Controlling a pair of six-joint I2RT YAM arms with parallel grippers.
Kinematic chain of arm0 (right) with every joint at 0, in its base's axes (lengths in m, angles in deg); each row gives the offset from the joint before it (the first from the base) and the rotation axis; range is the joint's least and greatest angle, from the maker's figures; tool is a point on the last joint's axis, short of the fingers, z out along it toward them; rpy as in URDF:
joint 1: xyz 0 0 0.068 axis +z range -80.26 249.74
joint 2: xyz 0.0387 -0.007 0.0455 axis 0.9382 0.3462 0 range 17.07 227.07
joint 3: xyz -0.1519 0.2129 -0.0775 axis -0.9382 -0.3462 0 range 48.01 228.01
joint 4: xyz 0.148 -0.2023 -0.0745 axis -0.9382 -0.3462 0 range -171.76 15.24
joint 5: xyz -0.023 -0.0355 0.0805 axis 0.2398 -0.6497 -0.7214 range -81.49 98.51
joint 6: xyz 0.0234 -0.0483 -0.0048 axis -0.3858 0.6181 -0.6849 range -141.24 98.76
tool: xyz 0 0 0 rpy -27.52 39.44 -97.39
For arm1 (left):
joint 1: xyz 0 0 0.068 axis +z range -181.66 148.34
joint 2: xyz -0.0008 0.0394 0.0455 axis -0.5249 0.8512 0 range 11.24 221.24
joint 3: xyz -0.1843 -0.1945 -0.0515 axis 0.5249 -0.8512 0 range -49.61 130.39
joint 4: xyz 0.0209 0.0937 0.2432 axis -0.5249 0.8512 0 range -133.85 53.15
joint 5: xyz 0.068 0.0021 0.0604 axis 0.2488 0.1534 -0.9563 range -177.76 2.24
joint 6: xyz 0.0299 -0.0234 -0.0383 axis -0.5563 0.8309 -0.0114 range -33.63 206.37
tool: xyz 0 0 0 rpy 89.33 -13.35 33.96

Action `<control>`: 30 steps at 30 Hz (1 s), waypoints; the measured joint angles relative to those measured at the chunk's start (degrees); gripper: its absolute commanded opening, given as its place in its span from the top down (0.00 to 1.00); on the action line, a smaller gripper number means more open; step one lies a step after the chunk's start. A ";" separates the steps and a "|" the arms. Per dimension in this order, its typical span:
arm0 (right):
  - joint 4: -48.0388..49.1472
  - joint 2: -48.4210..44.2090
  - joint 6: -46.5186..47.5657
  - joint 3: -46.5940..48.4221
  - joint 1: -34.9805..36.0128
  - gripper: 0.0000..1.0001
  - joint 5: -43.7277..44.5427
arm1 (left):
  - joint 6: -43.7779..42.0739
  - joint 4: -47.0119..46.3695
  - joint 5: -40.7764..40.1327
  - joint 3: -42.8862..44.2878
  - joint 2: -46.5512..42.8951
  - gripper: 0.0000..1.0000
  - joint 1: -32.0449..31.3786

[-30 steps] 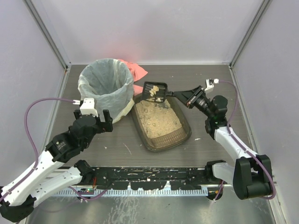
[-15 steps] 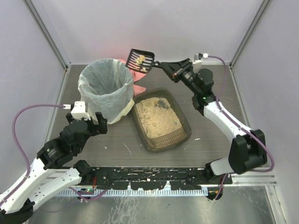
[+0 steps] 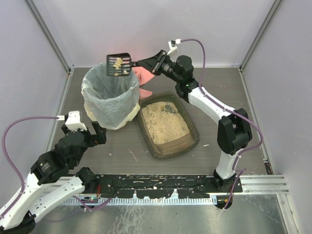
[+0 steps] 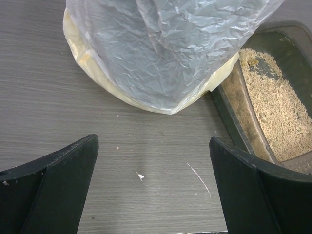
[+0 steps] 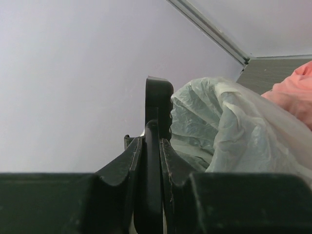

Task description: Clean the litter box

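"Tan litter in that smoky-brown litter box [image 3: 168,126], I see. Where does it sit?"

"Flat on the tabletop [image 3: 224,97], about the middle and a bit slanted. Its far left corner is right up against the bin [image 3: 109,95], as far as I can tell. There's a dark patch [image 3: 168,107] in the litter at the far end."

"And the bin?"

"Round, lined with a white bag [image 4: 161,44], just left of the box. A pink cloth [image 3: 142,76] lies behind it, toward the back wall."

"What's the right arm doing?"

"It's stretched across to the far left. The right pincer [image 3: 155,62] is clamped tight on the handle of a black scoop [image 3: 119,65]. From its wrist you only see the two fingers [image 5: 127,163] squeezing the handle edge-on, with bag and cloth off to the right."

"Where's the scoop head?"

"Up in the air over the bin's far rim, slotted face up, with pale clumps [image 3: 118,61] lying on it."

"And the left one?"

"The left pincer [image 3: 82,130] is on the near side of the bin, over bare tabletop, aimed at the bin's base. It's spread wide with nothing between the fingers [image 4: 53,185]. A few white specks [image 4: 140,176] lie on the tabletop in front of it, and the box's near left wall shows at the right of its wrist view."
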 measured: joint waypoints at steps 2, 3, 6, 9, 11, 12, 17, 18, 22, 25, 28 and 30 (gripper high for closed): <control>-1.64 0.83 4.55 1.68 0.22 0.99 -1.20 | 0.55 0.81 -0.42 0.00 -0.70 0.02 0.00; -2.71 1.07 7.13 2.60 0.42 0.99 -1.77 | 0.81 1.11 -0.66 0.00 -0.92 0.02 0.00; -6.51 1.27 15.06 5.66 0.92 0.99 -3.02 | 0.98 1.97 -1.22 0.00 -1.18 0.02 -0.02; -10.86 1.27 23.45 9.25 1.68 0.99 -3.91 | 1.09 2.10 -1.57 0.00 -1.20 0.02 0.00; -14.75 1.27 30.34 11.98 2.43 0.99 -4.44 | 1.11 2.19 -1.73 0.00 -1.20 0.02 -0.02; -16.15 1.27 32.81 12.94 3.23 0.99 -4.59 | 1.11 2.21 -1.79 0.00 -1.20 0.02 0.00; -25.64 1.27 47.12 17.68 6.69 0.99 -3.63 | 1.14 2.21 -1.81 0.00 -1.20 0.02 -0.02; -27.41 1.27 50.03 18.36 7.56 0.99 -3.02 | 1.16 2.21 -1.81 0.00 -1.20 0.02 0.00; -32.20 1.27 58.75 19.32 10.36 0.99 -0.98 | 1.20 2.21 -1.81 0.00 -1.18 0.02 0.00; -34.71 1.27 64.35 19.32 12.39 0.99 0.74 | 1.27 2.21 -1.81 0.00 -1.18 0.02 -0.02; -36.39 0.98 71.49 19.17 14.99 0.99 4.70 | 1.29 2.21 -1.81 0.00 -1.11 0.02 -0.02; -37.11 0.39 75.47 18.62 16.65 0.99 7.39 | 1.29 2.21 -1.81 0.00 -1.09 0.02 -0.02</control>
